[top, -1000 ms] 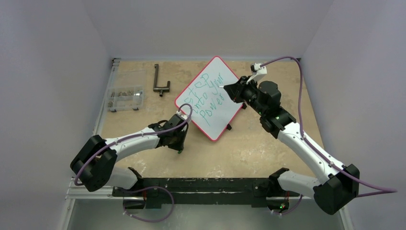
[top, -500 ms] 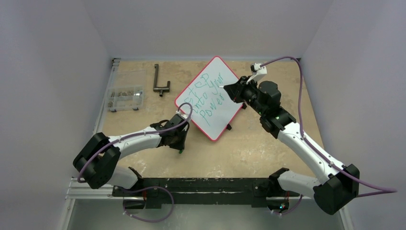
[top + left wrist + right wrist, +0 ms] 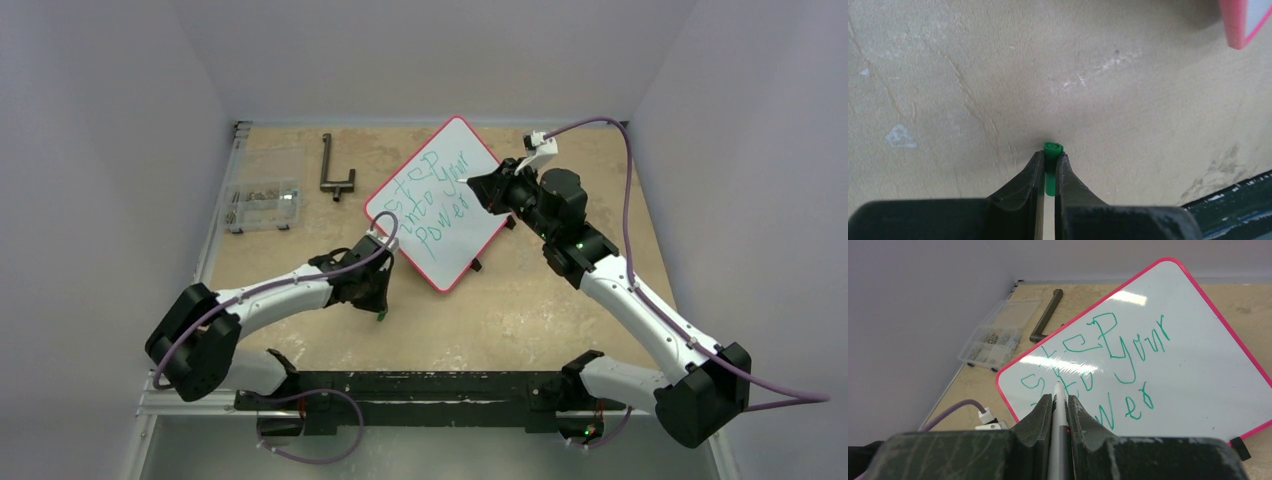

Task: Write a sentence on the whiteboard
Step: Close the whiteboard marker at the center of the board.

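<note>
- Tan, scuffed tabletop (image 3: 560, 300) is carrying everything, with grey walls closing in on three sides.
- Left gripper (image 3: 1050, 159) is pinching a small green cap (image 3: 1052, 148) and pointing it down at bare tabletop, near the board's near corner. Over the last second this arm's elbow has been swaying; the gripper has closed and shifted slightly, keeping low.
- Whiteboard (image 3: 470, 150) is lying cornerwise mid-table on its feet, and its near corner is sitting slightly further left than a second ago.
- Sentence (image 3: 1113, 355), green, in three lines, is reading "step into your power". By the look of it the writing is finished, so the small shifts are probably tidying up.
- Right gripper (image 3: 1060, 404) is clamping a pale marker (image 3: 1058, 392) at the board's right edge, unmoved. Whether the tip is touching cannot be told.
- Clear compartment box (image 3: 262, 205), far left, is holding small metal bits, too small to name.
- Dark T-shaped tool (image 3: 337, 172) is lying to the right of it.
</note>
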